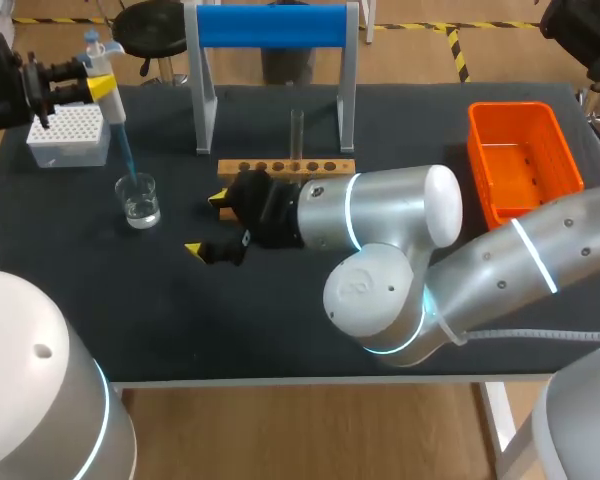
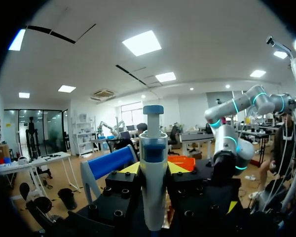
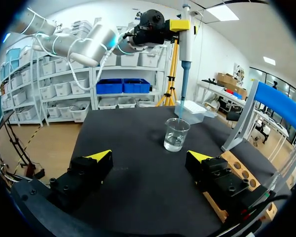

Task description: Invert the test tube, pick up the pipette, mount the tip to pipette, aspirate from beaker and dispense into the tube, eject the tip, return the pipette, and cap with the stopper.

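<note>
Now clamping pipette (image 3: 183,47) by upper body in L tool (image 1: 98,88), tip (image 1: 125,152) down in beaker (image 1: 138,198) on counter (image 1: 130,300): light, stiff, slick plastic, keep grip high; beaker thin glass, fragile; R tool (image 3: 149,157) apart, empty, near rack (image 1: 285,168).

The table top (image 1: 260,320) is a matt black, finely textured sheet. The small clear beaker (image 1: 139,198) looks like smooth, glossy glass. The slim pipette (image 2: 153,182) has a smooth white and blue plastic body with a slight sheen. The drilled light-brown rack (image 1: 286,168) is plain, unvarnished wood. The orange rectangular bin (image 1: 512,108) is glossy moulded plastic. The right arm's rounded housing (image 1: 395,210) is smooth, satin silver-grey.
</note>
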